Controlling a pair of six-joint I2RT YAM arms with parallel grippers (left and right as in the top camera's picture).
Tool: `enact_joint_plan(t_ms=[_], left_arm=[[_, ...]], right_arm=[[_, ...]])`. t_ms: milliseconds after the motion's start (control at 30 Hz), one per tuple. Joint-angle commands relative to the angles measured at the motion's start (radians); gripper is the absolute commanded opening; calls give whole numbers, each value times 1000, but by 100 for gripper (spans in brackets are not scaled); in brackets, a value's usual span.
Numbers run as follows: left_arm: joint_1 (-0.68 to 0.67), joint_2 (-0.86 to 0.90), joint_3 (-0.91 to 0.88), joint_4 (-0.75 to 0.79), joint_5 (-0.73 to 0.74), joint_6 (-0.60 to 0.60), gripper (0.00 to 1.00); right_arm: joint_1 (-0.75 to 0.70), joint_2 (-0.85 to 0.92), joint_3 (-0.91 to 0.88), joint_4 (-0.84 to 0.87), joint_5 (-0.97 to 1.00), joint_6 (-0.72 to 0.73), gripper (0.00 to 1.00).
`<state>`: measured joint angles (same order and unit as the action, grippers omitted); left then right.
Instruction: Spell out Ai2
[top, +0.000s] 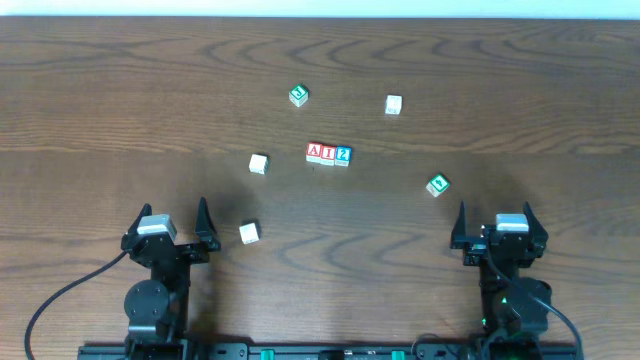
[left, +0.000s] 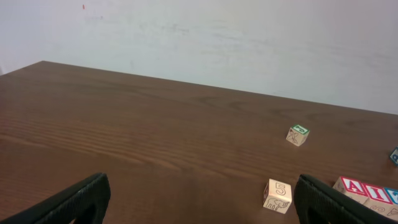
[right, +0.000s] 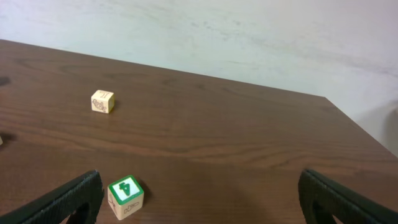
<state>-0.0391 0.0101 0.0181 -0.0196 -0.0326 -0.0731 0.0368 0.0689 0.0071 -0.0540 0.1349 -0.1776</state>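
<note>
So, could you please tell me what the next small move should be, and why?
Probably none: I would leave both arms parked. The red A cube, red I cube and blue 2 cube sit touching in a row that reads Ai2, while the left claw and right claw stand open and empty at the near edge, touching no cube.
</note>
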Motion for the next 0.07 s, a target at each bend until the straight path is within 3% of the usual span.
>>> enact_joint_plan(t_ms=[0, 33], left_arm=[[6, -5, -13, -55, 7, 18, 95], [6, -5, -13, -55, 7, 18, 95]], right_arm=[[-6, -8, -2, -4, 11, -11, 99], [-6, -8, -2, -4, 11, -11, 99]])
